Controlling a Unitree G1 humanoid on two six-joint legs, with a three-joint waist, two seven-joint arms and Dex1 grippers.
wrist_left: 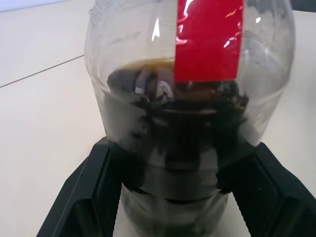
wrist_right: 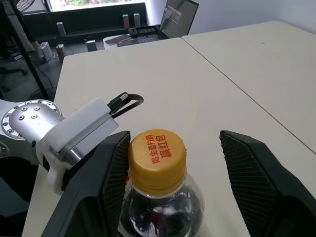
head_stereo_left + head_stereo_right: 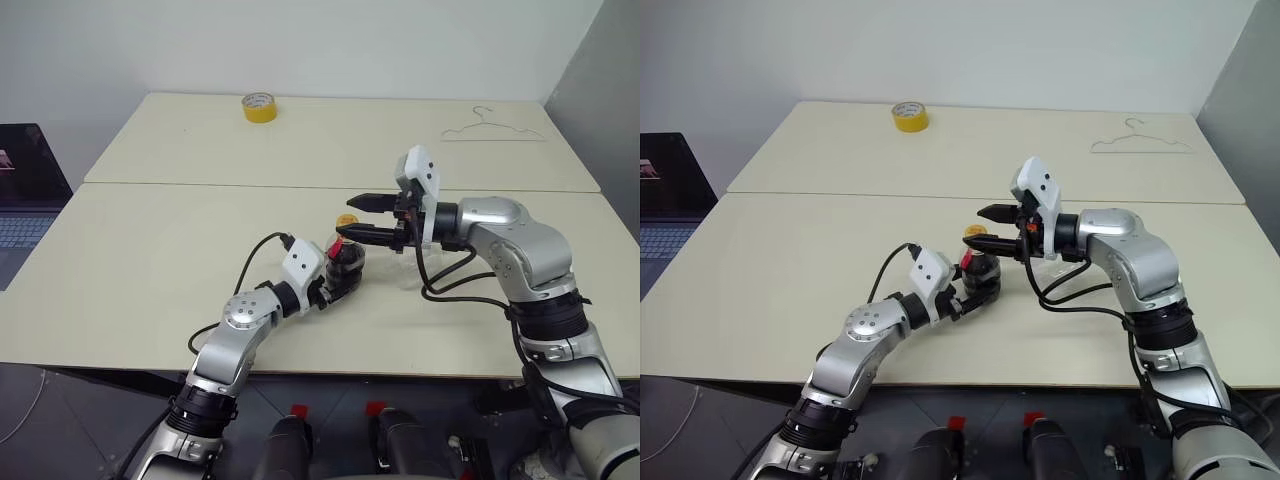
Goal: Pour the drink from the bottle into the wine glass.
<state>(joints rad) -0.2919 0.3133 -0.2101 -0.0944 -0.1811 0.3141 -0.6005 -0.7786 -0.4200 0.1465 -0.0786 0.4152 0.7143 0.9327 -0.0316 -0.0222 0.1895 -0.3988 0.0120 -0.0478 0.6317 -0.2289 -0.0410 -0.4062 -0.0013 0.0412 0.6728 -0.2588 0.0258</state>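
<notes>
The bottle point(image 3: 346, 262) stands on the near table, with a yellow cap point(image 2: 157, 157) and a red strip point(image 1: 209, 39). The dark drink point(image 1: 173, 123) fills its lower body. My left gripper point(image 3: 340, 276) is shut on the bottle's belly, its black fingers point(image 1: 81, 197) pressed on either side. My right gripper point(image 3: 356, 218) reaches in level from the right and is open, straddling the cap. One of its fingers point(image 2: 111, 187) is close beside the cap and the other stands well apart. A faint clear shape under my right wrist is the wine glass point(image 3: 408, 268), mostly hidden by that hand.
A yellow tape roll point(image 3: 259, 107) lies at the far table's back edge and a wire hanger point(image 3: 492, 128) at its back right. An open laptop point(image 3: 25, 190) sits off the tables to the left. A seam point(image 3: 200, 184) joins the two tables.
</notes>
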